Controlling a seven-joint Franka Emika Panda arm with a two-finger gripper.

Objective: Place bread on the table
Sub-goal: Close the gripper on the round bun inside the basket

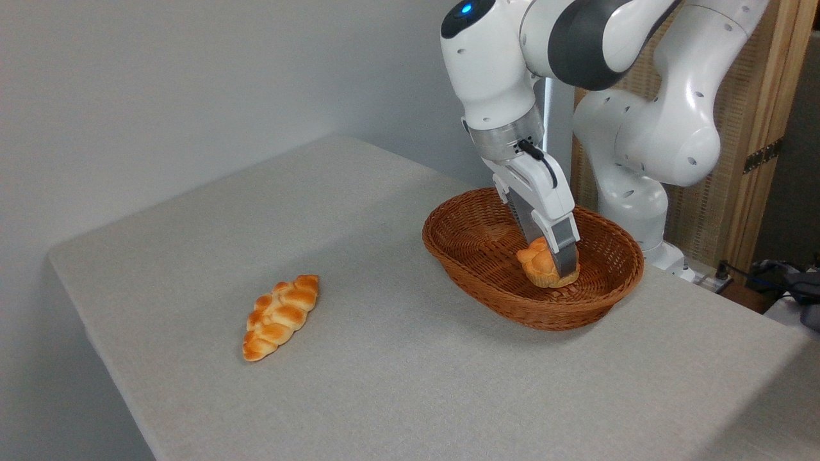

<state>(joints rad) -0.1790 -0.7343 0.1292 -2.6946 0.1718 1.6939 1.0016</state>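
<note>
Leftmost, you have the braided loaf (280,317) lying on the table (397,358). Next, inside the wicker basket (500,301): the bread (537,262), between the open fingers of the gripper (552,267). Probably light and soft; keep any hold gentle at the paler base.

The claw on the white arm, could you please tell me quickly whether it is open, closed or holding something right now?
Claw: open around the small round golden-orange knotted bun, inside the brown oval wicker basket.
</note>
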